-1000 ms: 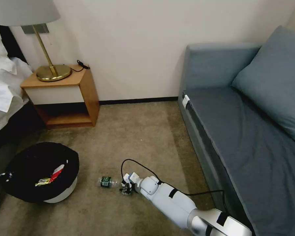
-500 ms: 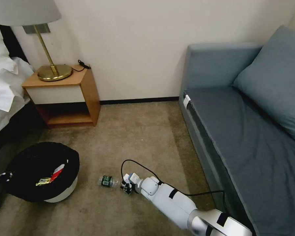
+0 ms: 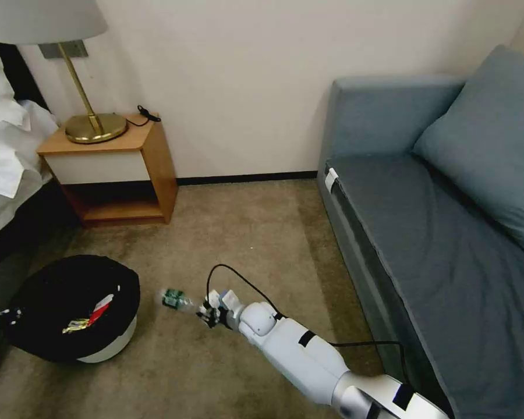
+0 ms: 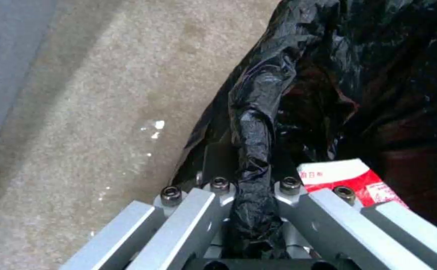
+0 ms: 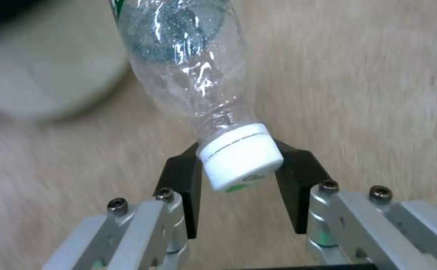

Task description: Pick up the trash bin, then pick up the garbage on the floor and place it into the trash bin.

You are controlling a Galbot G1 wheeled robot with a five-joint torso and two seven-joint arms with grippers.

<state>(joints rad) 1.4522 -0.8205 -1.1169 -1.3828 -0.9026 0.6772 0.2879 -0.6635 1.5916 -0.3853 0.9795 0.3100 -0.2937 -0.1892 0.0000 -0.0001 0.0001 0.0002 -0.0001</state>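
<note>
Dim, even indoor light, soft shadows on carpet, motion blur in right wrist view, glare on bottle

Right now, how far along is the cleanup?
Done: the left claw is shut on the bin rim's black bag, and wrappers lie inside. In hand: the right claw grips the bottle by its cap, beside the bin. Left: drop the bottle in. No other litter shows on the carpet.
</note>
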